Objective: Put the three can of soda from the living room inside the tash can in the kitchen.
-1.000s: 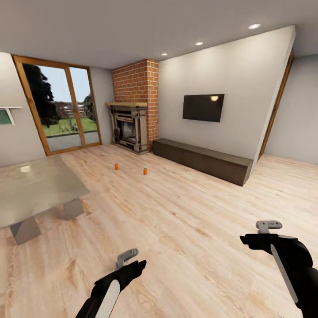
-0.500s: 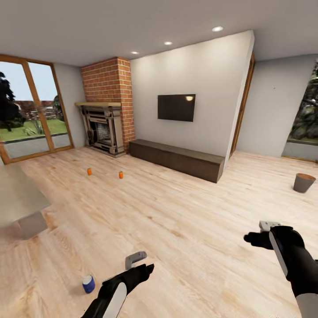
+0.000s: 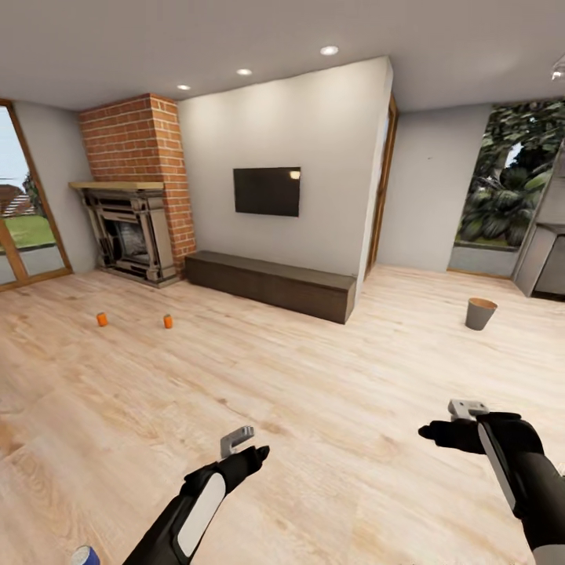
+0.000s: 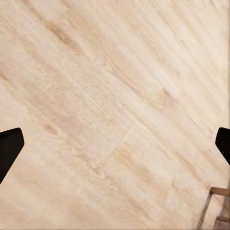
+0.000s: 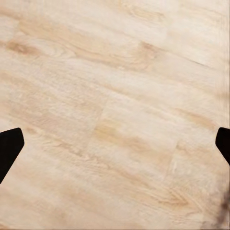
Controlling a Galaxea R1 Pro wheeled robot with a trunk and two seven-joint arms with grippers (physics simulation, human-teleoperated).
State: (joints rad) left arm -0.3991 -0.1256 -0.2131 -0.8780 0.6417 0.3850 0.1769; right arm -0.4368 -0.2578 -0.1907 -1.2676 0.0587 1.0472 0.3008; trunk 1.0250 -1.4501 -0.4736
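Note:
Two orange soda cans (image 3: 102,319) (image 3: 168,321) stand upright on the wood floor at the left, in front of the fireplace. The blue can (image 3: 85,556) peeks in at the bottom left corner, just beside my left forearm. Far to the right the small grey trash can (image 3: 480,313), brown inside, stands on the floor near a doorway. My left gripper (image 3: 247,449) (image 4: 115,143) hovers open over bare floor, and my right gripper (image 3: 443,424) (image 5: 115,143) is open too, with nothing between its fingers.
A long dark low bench (image 3: 271,284) runs under a wall-mounted TV (image 3: 267,191). A brick fireplace (image 3: 129,235) stands at the back left. Grey units (image 3: 549,263) show at the far right edge past the wall's end. Open wood floor stretches between me and the trash can.
The camera has swung to the right: the glass table slid out of the picture and the patio door partly so, and the trash can and right-hand room came in. Both arms keep their pose.

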